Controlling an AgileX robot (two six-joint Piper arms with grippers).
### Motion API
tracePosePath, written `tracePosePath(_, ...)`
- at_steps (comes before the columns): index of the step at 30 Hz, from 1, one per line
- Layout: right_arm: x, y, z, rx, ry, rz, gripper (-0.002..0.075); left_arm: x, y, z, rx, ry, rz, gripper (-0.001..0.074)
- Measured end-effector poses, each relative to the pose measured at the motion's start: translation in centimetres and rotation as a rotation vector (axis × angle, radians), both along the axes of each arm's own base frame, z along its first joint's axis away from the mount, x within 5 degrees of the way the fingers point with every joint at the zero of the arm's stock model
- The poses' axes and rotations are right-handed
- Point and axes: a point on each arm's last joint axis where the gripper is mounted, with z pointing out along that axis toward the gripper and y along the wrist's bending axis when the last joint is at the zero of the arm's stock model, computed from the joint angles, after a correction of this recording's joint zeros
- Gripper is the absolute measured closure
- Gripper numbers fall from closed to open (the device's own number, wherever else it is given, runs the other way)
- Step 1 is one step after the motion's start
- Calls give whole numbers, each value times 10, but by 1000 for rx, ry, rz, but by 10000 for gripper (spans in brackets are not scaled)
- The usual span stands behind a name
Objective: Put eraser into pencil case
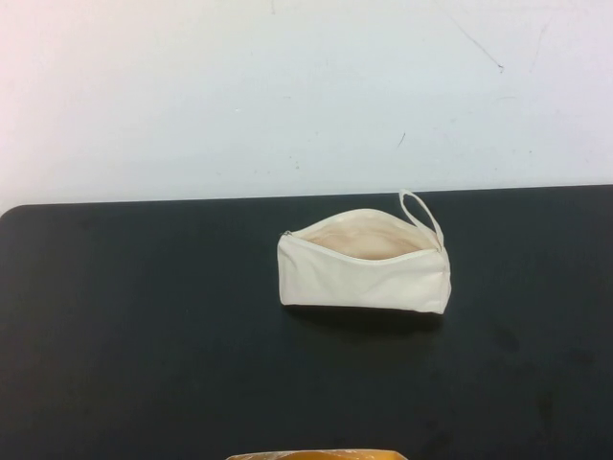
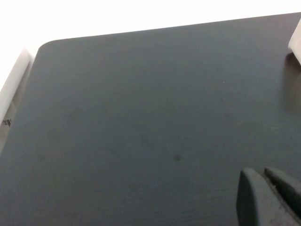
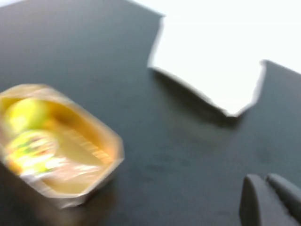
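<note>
The cream-white pencil case (image 1: pixel 365 264) lies on the black table (image 1: pixel 144 326), right of centre. Its zip is open, showing the peach lining, and its loop strap is at the right end. The tan-yellow open box of small items shows only as a sliver at the near edge of the high view. In the right wrist view the box (image 3: pixel 54 143) lies on the table, apart from the pencil case (image 3: pixel 211 70). My right gripper (image 3: pixel 263 179) is shut and empty above the table, away from both. My left gripper (image 2: pixel 261 173) is shut and empty over bare table. A corner of the pencil case (image 2: pixel 295 44) shows beyond it.
The table's far edge (image 1: pixel 287 198) meets a white wall, and its far left corner (image 2: pixel 47 44) is rounded. Neither arm shows in the high view.
</note>
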Motion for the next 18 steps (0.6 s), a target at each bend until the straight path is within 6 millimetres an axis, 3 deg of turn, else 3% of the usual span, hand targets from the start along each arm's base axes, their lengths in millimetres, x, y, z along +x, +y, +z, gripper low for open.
tracePosePath(11,-8,-32,-26,135,-84,-545,727,0,0,0,2,0,-1,736)
tracePosePath(18,-6,-38,-37,125,-66,-716,727,0,0,0,2,0,-1,736)
